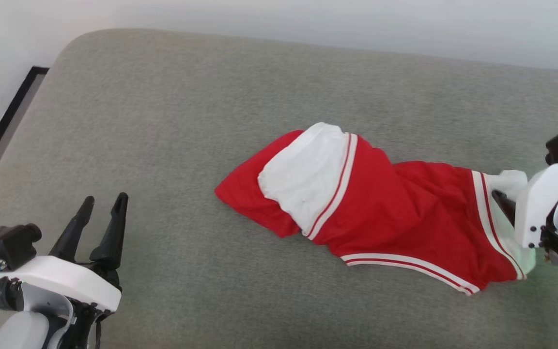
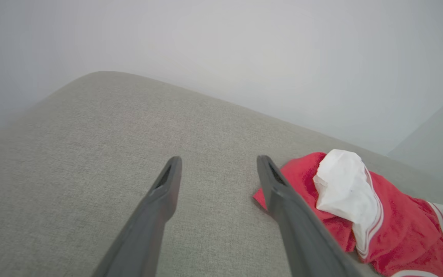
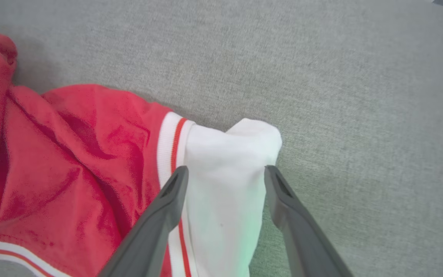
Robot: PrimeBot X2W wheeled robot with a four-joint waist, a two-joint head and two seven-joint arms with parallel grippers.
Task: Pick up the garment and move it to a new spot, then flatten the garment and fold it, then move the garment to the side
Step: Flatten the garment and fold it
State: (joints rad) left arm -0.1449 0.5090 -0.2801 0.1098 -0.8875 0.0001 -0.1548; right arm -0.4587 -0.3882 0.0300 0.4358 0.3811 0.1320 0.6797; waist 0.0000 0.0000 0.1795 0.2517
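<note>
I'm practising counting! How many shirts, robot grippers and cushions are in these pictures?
Red shirt: 1
Grippers: 2 (left gripper, right gripper)
Grey cushion: 1
Total: 4

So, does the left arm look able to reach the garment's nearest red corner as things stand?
Probably yes. The left gripper stands open, and only bare cushion lies between its fingers and the nearest red corner of the garment; nothing blocks the way.
</note>
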